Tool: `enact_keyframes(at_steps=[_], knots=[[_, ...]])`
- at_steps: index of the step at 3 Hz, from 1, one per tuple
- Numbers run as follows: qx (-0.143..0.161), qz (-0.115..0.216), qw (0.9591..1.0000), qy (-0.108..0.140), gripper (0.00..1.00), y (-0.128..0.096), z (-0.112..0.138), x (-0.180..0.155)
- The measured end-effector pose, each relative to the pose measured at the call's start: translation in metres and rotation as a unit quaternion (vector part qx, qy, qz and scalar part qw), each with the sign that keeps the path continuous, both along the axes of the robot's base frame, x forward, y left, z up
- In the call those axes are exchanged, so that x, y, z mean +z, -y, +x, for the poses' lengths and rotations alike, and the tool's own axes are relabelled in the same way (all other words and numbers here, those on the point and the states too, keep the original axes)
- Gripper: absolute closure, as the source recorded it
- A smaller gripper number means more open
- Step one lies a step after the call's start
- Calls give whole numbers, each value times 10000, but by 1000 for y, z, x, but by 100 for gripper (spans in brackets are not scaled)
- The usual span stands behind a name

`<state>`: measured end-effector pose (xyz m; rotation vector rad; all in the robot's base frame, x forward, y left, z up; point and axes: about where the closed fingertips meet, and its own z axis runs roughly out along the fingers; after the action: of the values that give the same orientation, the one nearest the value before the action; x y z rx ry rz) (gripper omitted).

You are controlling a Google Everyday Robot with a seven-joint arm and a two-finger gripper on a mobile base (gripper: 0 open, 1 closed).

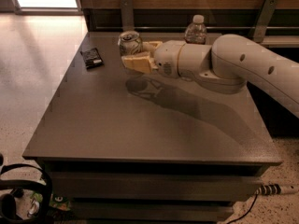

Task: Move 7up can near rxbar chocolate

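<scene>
Grasp: gripper (132, 53) jaws clenched on can (129, 42), above counter (140, 129) | lifted, I reckon, to avoid dragging | bar (92, 58) near, ahead of jaws

Cream jaws around silver 7up can (130, 43), black rxbar chocolate (92, 58) — dark grey table (140, 134)

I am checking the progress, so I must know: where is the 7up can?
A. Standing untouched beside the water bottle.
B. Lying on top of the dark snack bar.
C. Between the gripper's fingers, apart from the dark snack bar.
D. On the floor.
C: the 7up can sits between the fingers of the gripper, apart from the rxbar chocolate, which lies on the table.
</scene>
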<state>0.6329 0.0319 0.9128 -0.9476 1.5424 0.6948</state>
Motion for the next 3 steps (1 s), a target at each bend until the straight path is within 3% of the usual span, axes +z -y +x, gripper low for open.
enact_keyframes(at_steps=[1,2,3], knots=[[-438,10,9990,-29,100,15,25,5],[-443,18,9990,-39,100,15,24,5],[-656,-45,9978,-52,100,1,34,6]])
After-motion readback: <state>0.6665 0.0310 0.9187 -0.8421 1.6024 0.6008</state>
